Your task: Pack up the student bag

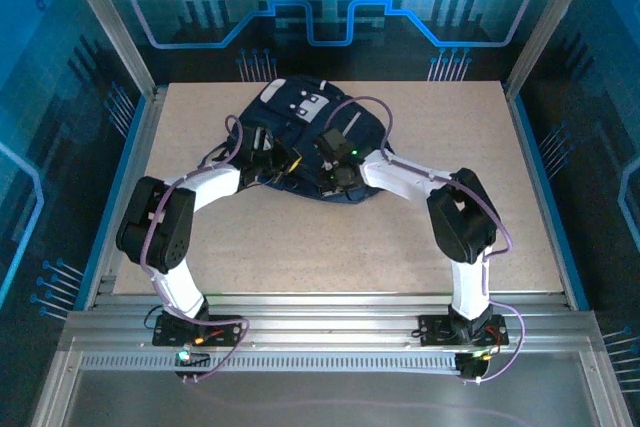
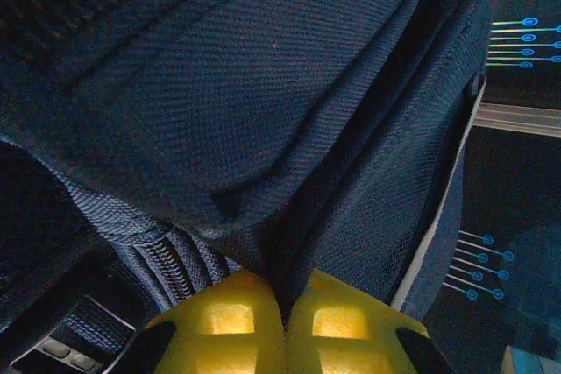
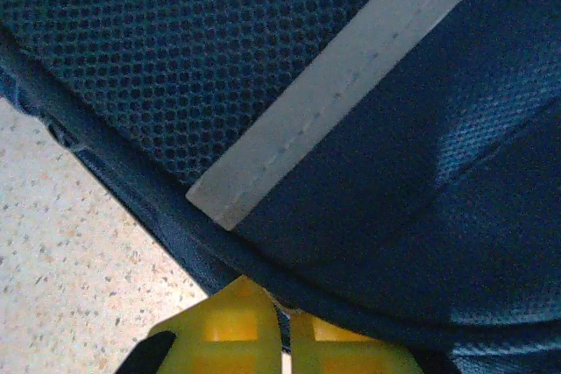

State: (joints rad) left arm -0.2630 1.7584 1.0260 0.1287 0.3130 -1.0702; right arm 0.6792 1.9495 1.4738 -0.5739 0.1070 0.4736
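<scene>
Your student bag (image 1: 300,112) lies at the far middle of the table (image 1: 450,237). Your left gripper (image 2: 285,321) pinches its dark cloth. Your right gripper (image 3: 283,339) pinches its edge.

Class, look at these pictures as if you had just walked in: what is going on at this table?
Two robot arms are handling a navy student bag that lies on the table, towards its far side. The left hand is shut on a fold of the bag's dark fabric, beside a zip. The right hand is shut on the bag's rolled edge, just below a light grey strip.
</scene>
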